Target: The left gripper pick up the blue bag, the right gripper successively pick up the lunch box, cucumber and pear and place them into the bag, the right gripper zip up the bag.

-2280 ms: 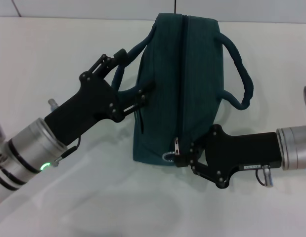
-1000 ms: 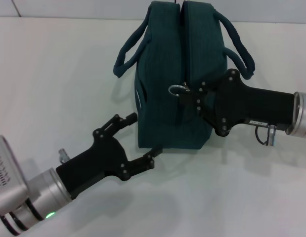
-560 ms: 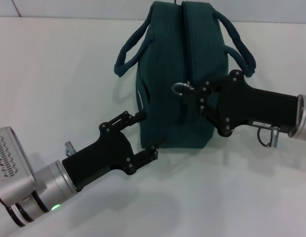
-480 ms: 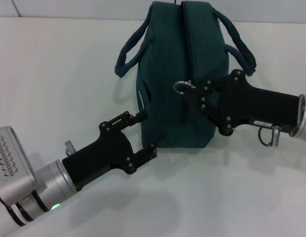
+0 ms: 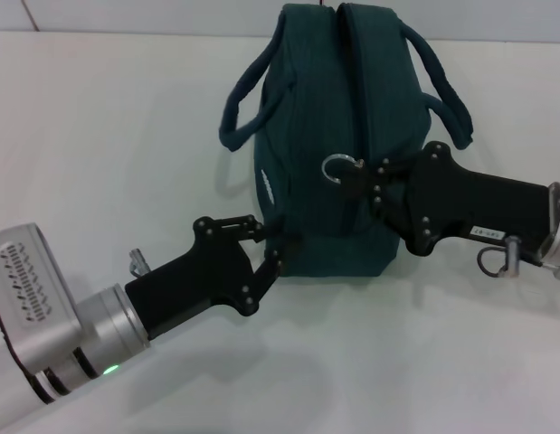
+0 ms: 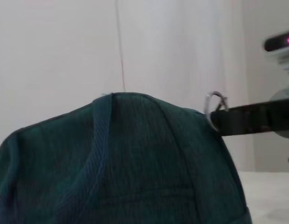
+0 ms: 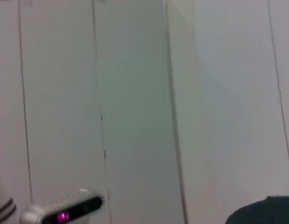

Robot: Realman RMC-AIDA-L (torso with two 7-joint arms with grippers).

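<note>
The blue bag stands upright on the white table, its zipper running along the top. My right gripper reaches in from the right at mid-length of the zipper, shut on the pull, and the metal ring sticks out past its tips. My left gripper comes from the lower left, its fingers drawn together on the bag's near lower corner. In the left wrist view the bag fills the lower part, with the ring and the right gripper beyond it. The lunch box, cucumber and pear are out of view.
The white table surrounds the bag, with a pale wall behind it. The bag's two loop handles hang out to either side. The right wrist view shows the wall, a camera bar and a corner of the bag.
My left gripper has moved in to the bag's near corner and its fingers have narrowed. The bag and my right gripper with the pull have shifted slightly right and nearer.
</note>
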